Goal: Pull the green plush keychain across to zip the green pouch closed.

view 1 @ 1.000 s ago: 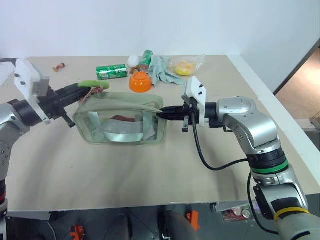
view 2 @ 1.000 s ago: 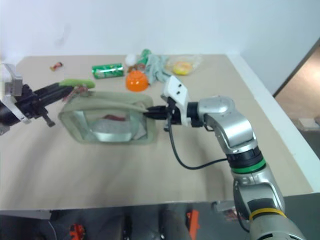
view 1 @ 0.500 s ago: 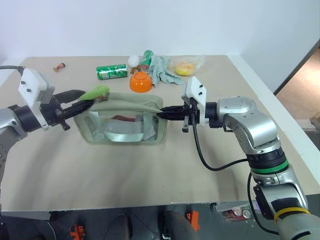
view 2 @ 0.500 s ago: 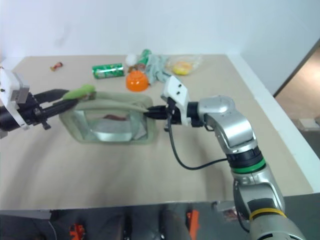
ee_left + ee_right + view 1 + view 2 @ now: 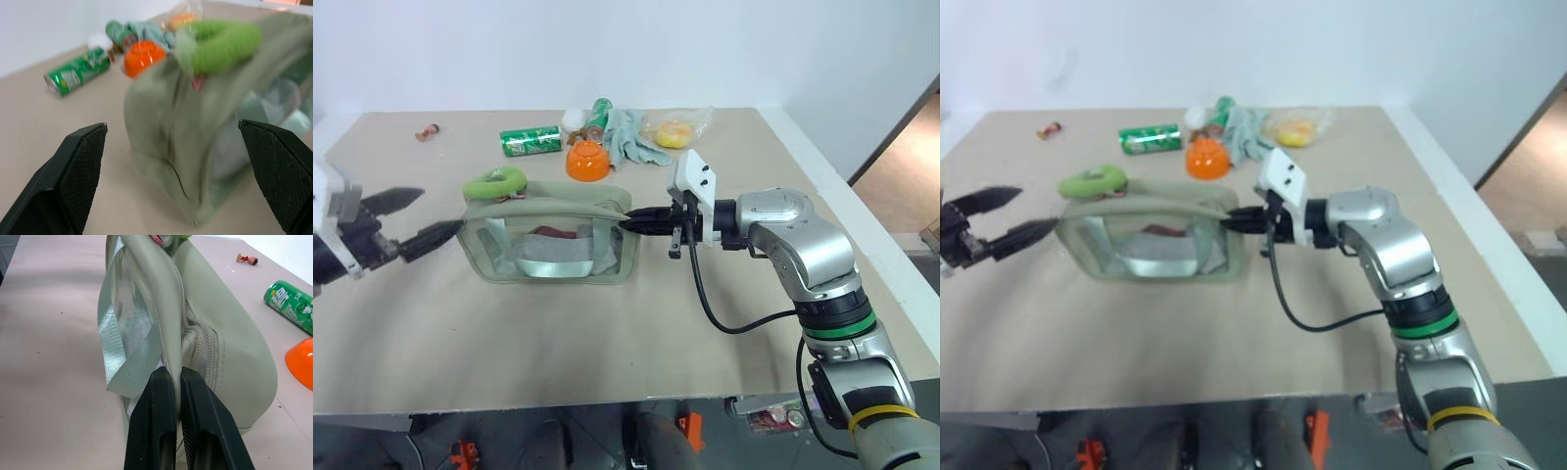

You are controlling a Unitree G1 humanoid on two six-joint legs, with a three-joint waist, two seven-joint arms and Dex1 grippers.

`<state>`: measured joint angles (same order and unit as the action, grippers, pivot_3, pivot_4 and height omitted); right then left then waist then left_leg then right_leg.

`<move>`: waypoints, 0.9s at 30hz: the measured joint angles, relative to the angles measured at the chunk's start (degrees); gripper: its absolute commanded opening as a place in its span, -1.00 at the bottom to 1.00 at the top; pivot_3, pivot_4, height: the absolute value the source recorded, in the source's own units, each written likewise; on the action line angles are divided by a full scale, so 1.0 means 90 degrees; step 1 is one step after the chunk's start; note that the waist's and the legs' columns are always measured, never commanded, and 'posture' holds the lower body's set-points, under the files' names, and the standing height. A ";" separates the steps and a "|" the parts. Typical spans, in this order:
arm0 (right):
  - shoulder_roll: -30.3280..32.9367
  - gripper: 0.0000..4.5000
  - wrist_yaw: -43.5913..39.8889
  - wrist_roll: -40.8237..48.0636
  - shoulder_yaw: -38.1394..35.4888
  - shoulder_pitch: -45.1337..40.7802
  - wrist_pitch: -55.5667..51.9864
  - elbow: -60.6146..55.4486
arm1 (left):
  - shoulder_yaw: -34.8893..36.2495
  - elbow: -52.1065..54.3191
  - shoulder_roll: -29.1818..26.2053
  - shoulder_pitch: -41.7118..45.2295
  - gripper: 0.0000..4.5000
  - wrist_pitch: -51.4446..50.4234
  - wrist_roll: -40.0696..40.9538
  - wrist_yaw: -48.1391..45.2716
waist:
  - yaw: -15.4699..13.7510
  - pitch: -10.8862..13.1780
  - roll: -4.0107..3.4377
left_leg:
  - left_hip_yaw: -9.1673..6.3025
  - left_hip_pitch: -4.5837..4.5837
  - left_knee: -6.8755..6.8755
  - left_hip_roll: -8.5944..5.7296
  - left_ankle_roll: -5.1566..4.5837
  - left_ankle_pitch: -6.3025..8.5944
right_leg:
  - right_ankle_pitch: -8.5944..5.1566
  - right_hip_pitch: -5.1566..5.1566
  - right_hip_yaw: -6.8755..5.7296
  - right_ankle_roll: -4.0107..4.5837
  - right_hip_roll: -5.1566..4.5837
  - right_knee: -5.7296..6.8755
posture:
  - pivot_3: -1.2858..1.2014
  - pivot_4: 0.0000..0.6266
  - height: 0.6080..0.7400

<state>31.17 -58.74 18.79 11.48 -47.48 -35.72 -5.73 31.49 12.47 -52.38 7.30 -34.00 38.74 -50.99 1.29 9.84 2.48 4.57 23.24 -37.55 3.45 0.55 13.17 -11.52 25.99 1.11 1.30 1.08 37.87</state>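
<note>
The green pouch stands in the middle of the table, with its long zipper running along the top. The green plush keychain lies free on the pouch's top left end and is also seen in the left wrist view. My left gripper hangs open a short way to the left of the pouch, apart from it, with nothing between its fingers. My right gripper is shut on the pale fabric edge at the pouch's right end.
At the back of the table lie a green soda can, an orange bowl, a grey-green glove, a yellow thing in a clear bag, a white ball and a small figure.
My left gripper has opened, let go of the keychain and drawn back to the left and down. The keychain now rests on the pouch's left end. The right gripper has held still.
</note>
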 measured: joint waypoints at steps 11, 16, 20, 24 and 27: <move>-0.0040 -1.00 0.0014 -0.0007 0.0004 -0.0036 -0.0027 0.0042 | -0.0866 0.0016 0.0460 0.0307 0.99 0.0425 -0.0302 0.0105 | -0.0009 -0.0001 0.0001 | 0.0000 -0.0004 0.0000 -0.0002 0.0005 -0.0004 | -0.0004 0.0000 0.0002 0.0008 0.0003 0.0016 | 0.03 -0.52 1.00; -0.0042 -1.00 0.0019 -0.0005 0.0007 -0.0036 -0.0055 0.0041 | -0.1160 -0.0258 0.0603 0.0562 0.63 0.0774 -0.0569 0.0099 | -0.0008 -0.0001 0.0001 | -0.0001 -0.0004 0.0000 -0.0003 0.0005 -0.0004 | -0.0008 0.0001 0.0002 0.0014 0.0006 0.0019 | 0.03 -0.52 1.00; -0.0042 -1.00 0.0033 -0.0005 0.0007 -0.0036 -0.0073 0.0040 | -0.1267 -0.0417 0.0727 0.0601 0.02 0.0970 -0.0698 0.0109 | -0.0008 -0.0001 0.0001 | -0.0002 -0.0004 0.0000 -0.0001 0.0005 -0.0004 | -0.0008 0.0001 0.0003 0.0014 0.0007 0.0020 | 0.03 -0.52 1.00; -0.0036 -1.00 0.0042 -0.0005 0.0006 -0.0035 -0.0074 0.0040 | -0.1266 -0.0459 0.0727 0.0675 -0.57 0.1031 -0.0765 0.0089 | -0.0009 -0.0001 0.0002 | -0.0002 -0.0003 0.0000 -0.0002 0.0005 -0.0004 | -0.0008 0.0000 0.0002 0.0014 0.0005 0.0020 | 0.03 -0.52 1.00; -0.0036 -0.68 -0.0018 0.0120 -0.0013 -0.0035 -0.0224 0.0038 | -0.1275 -0.0445 0.0727 0.0703 -1.00 0.1032 -0.0756 0.0047 | -0.0009 -0.0001 0.0002 | -0.0004 -0.0004 0.0000 -0.0001 0.0005 -0.0004 | -0.0008 -0.0001 0.0002 0.0014 0.0005 0.0020 | 0.03 -0.52 1.00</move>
<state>30.85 -58.90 19.88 11.36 -47.80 -37.74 -5.39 20.01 8.47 -45.84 13.63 -24.71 31.94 -50.57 1.21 9.82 2.50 4.54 23.21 -37.55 3.44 0.60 13.13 -11.60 25.98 1.13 1.42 1.12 38.05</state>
